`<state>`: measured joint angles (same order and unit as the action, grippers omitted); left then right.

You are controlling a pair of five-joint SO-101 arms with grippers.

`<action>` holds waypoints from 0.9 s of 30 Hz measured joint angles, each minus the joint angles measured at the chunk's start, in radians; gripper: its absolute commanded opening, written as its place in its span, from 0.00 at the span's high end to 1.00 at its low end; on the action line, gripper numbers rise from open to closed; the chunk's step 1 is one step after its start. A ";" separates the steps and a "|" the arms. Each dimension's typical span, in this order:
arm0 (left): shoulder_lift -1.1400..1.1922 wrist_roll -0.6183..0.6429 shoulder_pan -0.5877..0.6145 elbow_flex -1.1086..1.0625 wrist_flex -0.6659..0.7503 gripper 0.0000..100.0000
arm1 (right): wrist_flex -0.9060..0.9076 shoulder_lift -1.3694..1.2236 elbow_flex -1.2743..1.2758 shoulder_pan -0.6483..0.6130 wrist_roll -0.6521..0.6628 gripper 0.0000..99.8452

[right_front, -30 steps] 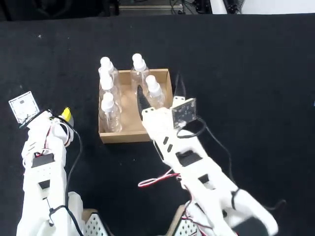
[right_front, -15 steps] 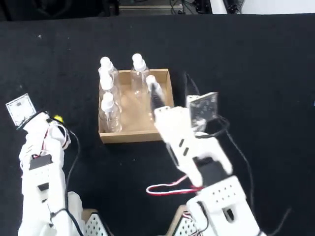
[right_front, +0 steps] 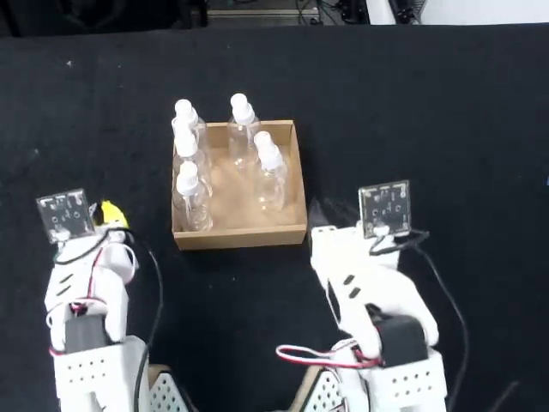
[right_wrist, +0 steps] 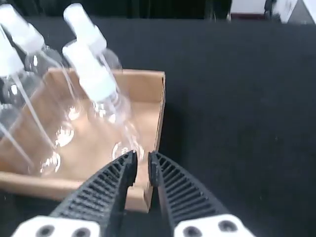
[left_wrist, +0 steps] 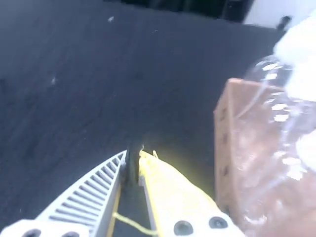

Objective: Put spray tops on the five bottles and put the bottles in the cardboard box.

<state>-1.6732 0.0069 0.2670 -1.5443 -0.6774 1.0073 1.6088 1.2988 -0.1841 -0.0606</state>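
High view is showing the black surface (right_front: pixel 446 103) carrying everything, with the cardboard box (right_front: pixel 240 233) sitting near its middle, just ahead of both arms. The left arm (right_front: pixel 81 292) and the right arm (right_front: pixel 369 292) are sitting folded close to their bases, one on either side of the box and apart from it, which is probably leaving the box free of any accidental knock. Five bottles (right_front: pixel 190 202) are standing upright inside the box, three lining the wall nearer the left arm and two standing toward the opposite wall, spaced widely enough that the two sides are unlikely to be bracing one another. The left hand (left_wrist: pixel 134 155) is hanging above the bare surface beside the box's outer wall, its fingers pressing together on nothing. The right hand (right_wrist: pixel 140 158) is pointing at the near corner of the box, its fingers lying almost together with a thin gap showing between them, and nothing is sitting in that gap. White spray tops (right_front: pixel 239 106) are sitting on all five bottles, rising above the box's rim, so the task is looking complete.
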 measured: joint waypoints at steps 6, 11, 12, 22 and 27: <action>-0.129 -0.005 -0.048 0.000 -0.095 0.97 | 0.100 0.189 0.109 0.089 0.002 0.99; -0.138 -0.008 -0.054 0.000 -0.077 0.97 | 0.141 0.190 0.196 0.166 0.002 0.99; -0.138 -0.008 -0.054 0.000 -0.094 0.97 | 0.143 0.190 0.213 0.175 0.002 0.99; -0.143 -0.005 -0.072 0.009 -0.476 0.97 | 0.166 0.190 0.382 0.193 0.002 0.99; -0.144 -0.005 -0.081 -0.120 -0.397 0.97 | 0.279 0.190 0.382 0.193 0.002 0.99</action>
<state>-1.8174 0.0023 0.1857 -1.6640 -1.0748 1.2866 1.7990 1.6809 0.0092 -0.0591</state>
